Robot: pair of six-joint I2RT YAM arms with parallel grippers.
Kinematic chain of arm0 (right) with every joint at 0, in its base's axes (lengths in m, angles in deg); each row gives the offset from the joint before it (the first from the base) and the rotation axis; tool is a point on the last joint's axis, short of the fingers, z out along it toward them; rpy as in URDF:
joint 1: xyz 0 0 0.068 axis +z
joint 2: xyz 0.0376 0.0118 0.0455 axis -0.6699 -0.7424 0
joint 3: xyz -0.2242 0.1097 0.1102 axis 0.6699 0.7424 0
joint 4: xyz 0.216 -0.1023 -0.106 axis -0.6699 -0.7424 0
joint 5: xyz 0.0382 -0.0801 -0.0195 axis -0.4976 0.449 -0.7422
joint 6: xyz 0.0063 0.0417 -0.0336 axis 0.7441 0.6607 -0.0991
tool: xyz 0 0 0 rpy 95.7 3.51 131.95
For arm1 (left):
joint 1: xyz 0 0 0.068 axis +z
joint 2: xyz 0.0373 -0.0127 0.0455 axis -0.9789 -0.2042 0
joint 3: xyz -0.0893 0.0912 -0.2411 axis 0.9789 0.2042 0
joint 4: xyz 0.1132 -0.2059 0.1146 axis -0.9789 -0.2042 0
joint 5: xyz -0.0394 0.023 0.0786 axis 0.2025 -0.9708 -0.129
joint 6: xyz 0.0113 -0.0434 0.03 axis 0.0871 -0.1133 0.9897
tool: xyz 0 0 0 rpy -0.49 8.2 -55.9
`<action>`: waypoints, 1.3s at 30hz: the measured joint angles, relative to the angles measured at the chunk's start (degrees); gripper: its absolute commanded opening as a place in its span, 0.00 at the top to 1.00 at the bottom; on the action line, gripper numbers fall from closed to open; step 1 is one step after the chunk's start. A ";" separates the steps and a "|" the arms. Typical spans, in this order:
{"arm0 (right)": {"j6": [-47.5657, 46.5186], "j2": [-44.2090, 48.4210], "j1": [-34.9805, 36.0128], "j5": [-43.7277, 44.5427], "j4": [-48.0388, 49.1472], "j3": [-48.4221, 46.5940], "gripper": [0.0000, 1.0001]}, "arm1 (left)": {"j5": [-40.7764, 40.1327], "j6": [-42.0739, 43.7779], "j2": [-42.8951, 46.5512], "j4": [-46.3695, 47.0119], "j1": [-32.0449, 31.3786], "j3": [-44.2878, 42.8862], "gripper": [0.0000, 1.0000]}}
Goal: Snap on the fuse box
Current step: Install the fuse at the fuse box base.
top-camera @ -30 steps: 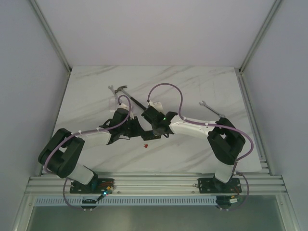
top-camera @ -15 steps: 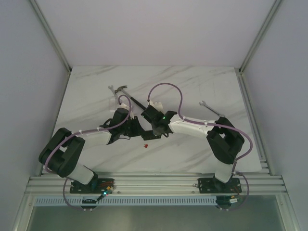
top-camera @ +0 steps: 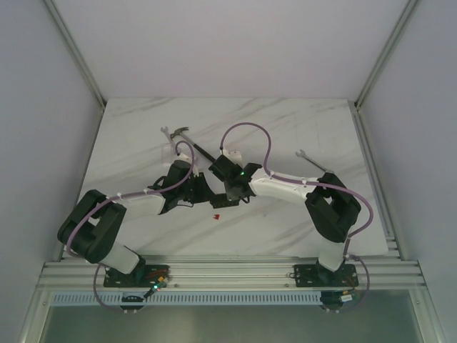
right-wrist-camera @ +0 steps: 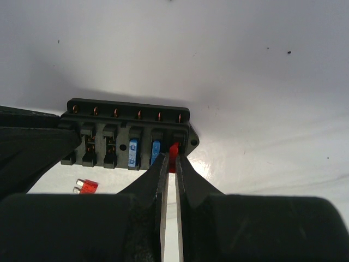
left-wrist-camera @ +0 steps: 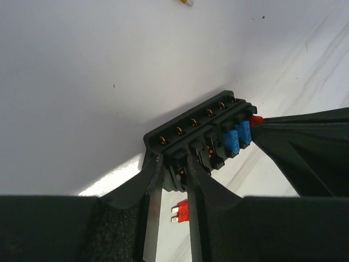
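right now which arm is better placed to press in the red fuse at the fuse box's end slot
Right. The right gripper pinches that red fuse at the fuse box; the left gripper clamps the other end.

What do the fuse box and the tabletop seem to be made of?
Fuse box: matte black moulded plastic, judging by its ribbed slots, with coppery metal contacts. Tabletop: white, grey-veined, glossy; marble or a marble-look laminate, cannot tell which.

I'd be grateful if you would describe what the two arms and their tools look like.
The left arm and the right arm have white links between bulky black joints. A purple cable loops along each. A green light glows at the right wrist. The left tool and the right tool each have two matte black tapering fingers.
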 measured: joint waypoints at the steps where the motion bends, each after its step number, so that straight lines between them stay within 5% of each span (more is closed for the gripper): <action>1: 0.24 0.09 -0.09 -0.07 -0.02 0.02 1.00 | 0.00 -0.02 0.00 0.02 0.00 0.00 0.70; 39: 0.55 -1.11 -1.53 -2.40 -2.80 -1.95 1.00 | -0.02 -0.24 -0.11 0.46 0.00 0.13 0.70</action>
